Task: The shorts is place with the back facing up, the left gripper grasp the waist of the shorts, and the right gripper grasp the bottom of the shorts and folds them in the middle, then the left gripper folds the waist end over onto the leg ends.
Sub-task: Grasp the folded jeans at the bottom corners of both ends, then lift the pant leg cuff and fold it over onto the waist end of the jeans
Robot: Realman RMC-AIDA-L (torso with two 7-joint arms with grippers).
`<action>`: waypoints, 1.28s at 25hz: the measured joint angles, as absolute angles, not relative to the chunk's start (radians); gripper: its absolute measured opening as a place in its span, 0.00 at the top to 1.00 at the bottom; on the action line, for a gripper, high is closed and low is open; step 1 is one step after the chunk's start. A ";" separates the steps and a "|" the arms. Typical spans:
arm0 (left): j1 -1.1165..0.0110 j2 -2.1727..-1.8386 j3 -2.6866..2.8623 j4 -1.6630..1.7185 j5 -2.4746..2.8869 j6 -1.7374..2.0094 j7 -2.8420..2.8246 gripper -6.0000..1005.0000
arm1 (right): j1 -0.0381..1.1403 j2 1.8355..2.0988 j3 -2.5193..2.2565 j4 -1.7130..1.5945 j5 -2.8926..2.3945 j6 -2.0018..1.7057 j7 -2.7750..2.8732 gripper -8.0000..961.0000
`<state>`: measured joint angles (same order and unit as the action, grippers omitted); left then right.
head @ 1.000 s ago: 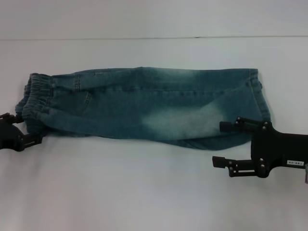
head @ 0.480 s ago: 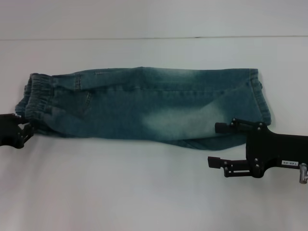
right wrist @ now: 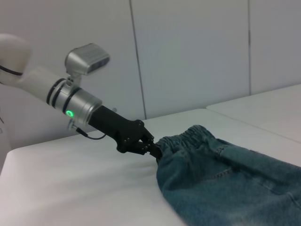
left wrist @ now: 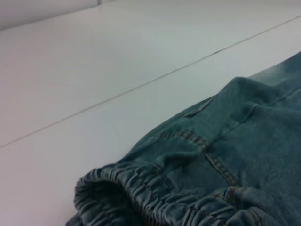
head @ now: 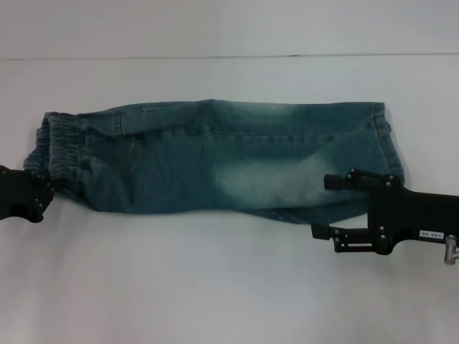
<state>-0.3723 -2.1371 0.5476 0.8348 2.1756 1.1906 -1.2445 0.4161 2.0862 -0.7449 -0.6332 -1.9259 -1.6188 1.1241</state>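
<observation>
The shorts (head: 215, 161) lay folded lengthwise on the bench (head: 215, 287), the left tool (right wrist: 153, 149) clamped on the waist (head: 54, 143), the right tool (head: 323, 206) spread apart beside the leg ends (head: 384, 143); lifting the waist high should carry it over cleanly.

The shorts (head: 222, 161) lie lengthwise across the table (head: 215, 287), folded along their length. The waist (head: 61, 143) is at my left, the leg ends (head: 384, 143) at my right. My left gripper (head: 44, 192) sits at the near corner of the waist, touching it. My right gripper (head: 326, 208) is at the near edge beside the leg ends, one finger (head: 341, 182) over the cloth, the other over the table.
</observation>
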 joint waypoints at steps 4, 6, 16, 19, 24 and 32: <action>-0.373 -2.136 0.544 0.853 2.172 1.209 -1.248 0.96 | 0.419 2.087 -0.730 -0.623 -1.913 -1.605 1.121 0.04; -0.374 -2.135 0.541 0.874 2.169 1.219 -1.264 0.96 | 0.418 2.091 -0.723 -0.618 -1.892 -1.589 1.117 0.04; -0.433 -2.140 0.558 1.025 2.176 1.230 -1.464 0.96 | 0.497 2.100 -0.724 -0.256 -1.555 -1.281 0.761 0.05; -0.443 -2.150 0.623 1.086 2.176 1.234 -1.531 0.96 | 0.544 2.103 -0.723 -0.126 -1.433 -1.192 0.593 0.14; -0.441 -2.161 0.782 1.190 2.177 1.231 -1.651 0.96 | 0.648 2.110 -0.715 0.007 -1.326 -1.055 0.444 0.29; -0.458 -2.164 0.992 1.347 2.177 1.232 -1.849 0.96 | 0.804 2.117 -0.695 0.121 -1.350 -0.883 0.357 0.58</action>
